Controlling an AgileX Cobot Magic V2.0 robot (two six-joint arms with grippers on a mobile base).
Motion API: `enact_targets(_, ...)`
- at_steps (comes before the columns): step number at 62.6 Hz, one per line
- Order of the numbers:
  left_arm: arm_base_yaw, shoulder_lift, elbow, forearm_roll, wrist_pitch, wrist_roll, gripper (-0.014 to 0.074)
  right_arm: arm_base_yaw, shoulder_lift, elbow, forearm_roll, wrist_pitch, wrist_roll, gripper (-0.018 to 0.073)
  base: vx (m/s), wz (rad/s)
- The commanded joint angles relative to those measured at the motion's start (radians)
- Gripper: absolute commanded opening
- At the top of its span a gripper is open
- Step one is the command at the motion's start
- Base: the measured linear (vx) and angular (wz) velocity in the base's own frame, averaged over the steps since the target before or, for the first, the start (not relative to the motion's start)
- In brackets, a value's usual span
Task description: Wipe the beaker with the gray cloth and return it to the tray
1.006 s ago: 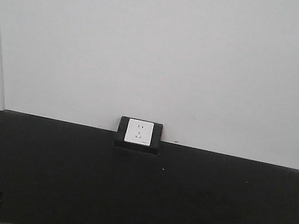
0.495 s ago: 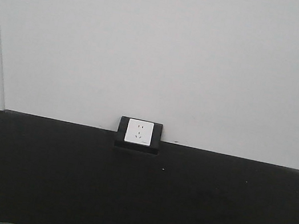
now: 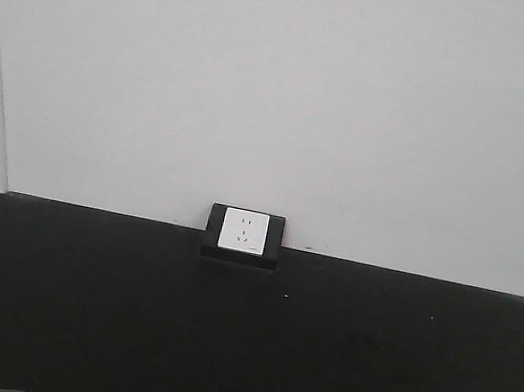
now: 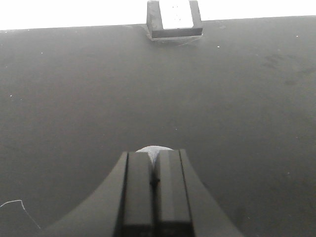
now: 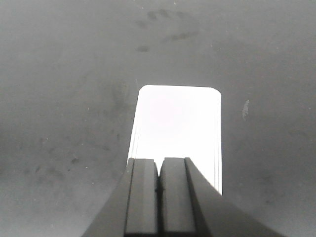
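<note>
Black matte worktop point(image 3: 236, 344) runs back to a pale wall point(image 3: 281, 88) with a white socket point(image 3: 243, 231) at its foot. The left pincer point(image 4: 154, 180) hovers low over bare surface, jaws pressed together, a pale gray bump just past its tip that cannot be identified. The right pincer point(image 5: 159, 185) is likewise closed on nothing, poised above the tray point(image 5: 177, 133), which glares white and looks empty in that view; its far edge shows at the bottom of the front view. Neither beaker nor gray cloth can be made out anywhere. Judged from this, the work is at a rest point. Any next reach should begin by opening the jaws well before descending, keeping the wrist level.
</note>
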Motion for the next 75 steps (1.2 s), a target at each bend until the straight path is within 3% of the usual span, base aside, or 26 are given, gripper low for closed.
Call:
enact_targets(1,0.000,-0.007,-0.025,0.015,-0.075,-0.005,-0.0008,-0.003,-0.005,-0.027,0.002,-0.061,-0.011,-0.0012,0.00,0.00)
enact_targets(10,0.000,-0.140,0.052,0.087,-0.090,-0.027,-0.0006,-0.003,-0.005,-0.027,0.003,-0.061,-0.011,-0.0012,0.00,0.00)
enact_targets(21,0.007,-0.356,0.197,0.232,-0.171,-0.154,-0.0006,-0.003,-0.005,-0.027,0.006,-0.064,-0.011,-0.0012,0.00,0.00)
enact_targets(25,0.030,-0.432,0.258,0.250,-0.198,-0.195,-0.0006,-0.003,-0.005,-0.027,0.006,-0.062,-0.011,-0.0012,0.00,0.00)
enact_targets(43,0.139,-0.715,0.515,0.209,-0.430,-0.186,-0.0006,-0.003,-0.005,-0.027,0.009,-0.061,-0.011,-0.0012,0.00,0.00)
enact_targets(48,0.166,-0.706,0.573,0.159,-0.462,-0.164,-0.0006,-0.003,-0.005,-0.027,0.009,-0.060,-0.011,-0.0012,0.00,0.00)
enact_targets(54,0.194,-0.703,0.617,0.024,-0.451,-0.115,-0.0006,-0.003,-0.005,-0.027,0.009,-0.061,-0.011,-0.0012,0.00,0.00)
enact_targets(60,0.209,-0.703,0.614,-0.042,-0.413,-0.030,-0.0006,-0.003,-0.005,-0.027,0.009,-0.061,-0.011,-0.0012,0.00,0.00)
enact_targets(67,0.209,-0.703,0.614,-0.046,-0.418,0.042,-0.0006,-0.003,-0.005,-0.027,0.007,-0.061,-0.011,-0.0012,0.00,0.00)
enact_targets(75,0.209,-0.703,0.614,-0.046,-0.413,0.048,-0.0006,-0.003,-0.005,-0.027,0.008,-0.061,-0.011,-0.0012,0.00,0.00)
